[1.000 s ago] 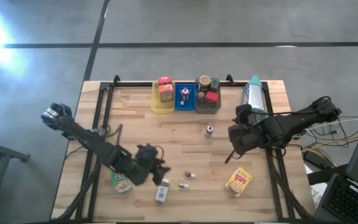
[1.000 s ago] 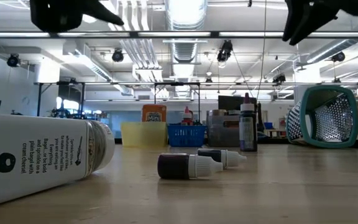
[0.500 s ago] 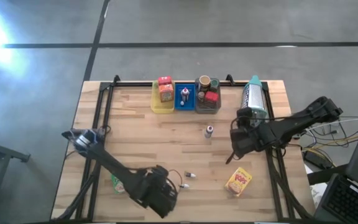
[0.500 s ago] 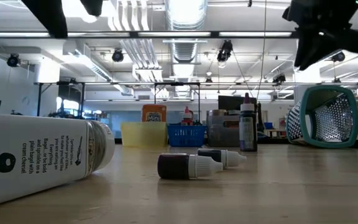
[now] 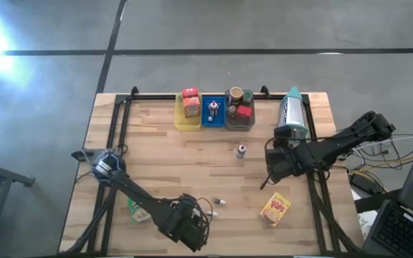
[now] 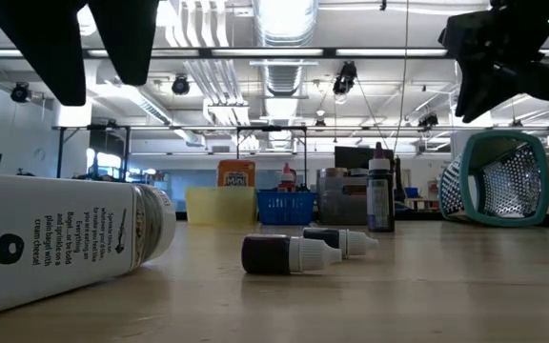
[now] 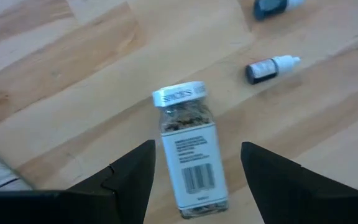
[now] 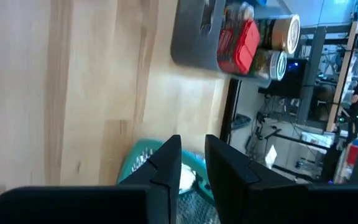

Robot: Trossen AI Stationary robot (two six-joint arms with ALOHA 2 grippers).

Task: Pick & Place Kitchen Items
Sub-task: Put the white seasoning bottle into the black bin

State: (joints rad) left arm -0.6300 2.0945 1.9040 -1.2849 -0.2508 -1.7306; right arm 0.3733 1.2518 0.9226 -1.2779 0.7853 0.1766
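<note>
White-capped spice jar [image 7: 188, 155] lies flat beside two vials [image 7: 271, 67].

A light wooden bench [image 5: 163, 161] with a dark frame carries everything. Along its far edge three trays are set side by side: a yellow tray [image 5: 187, 118], a blue tray [image 5: 213, 113] and a grey tray [image 5: 239, 119]. Just right of them a teal-trimmed metal grater [image 5: 292, 113] is laid on its side. A slim dark bottle [image 5: 241, 151] is stood upright near the middle. Toward the near edge, a spice jar [image 7: 188, 155] is laid on its side, with two tiny vials [image 6: 289, 254] lying just beside it. A green pouch [image 5: 139, 212] is seen at near left and a yellow snack pouch [image 5: 275, 209] at near right.
</note>
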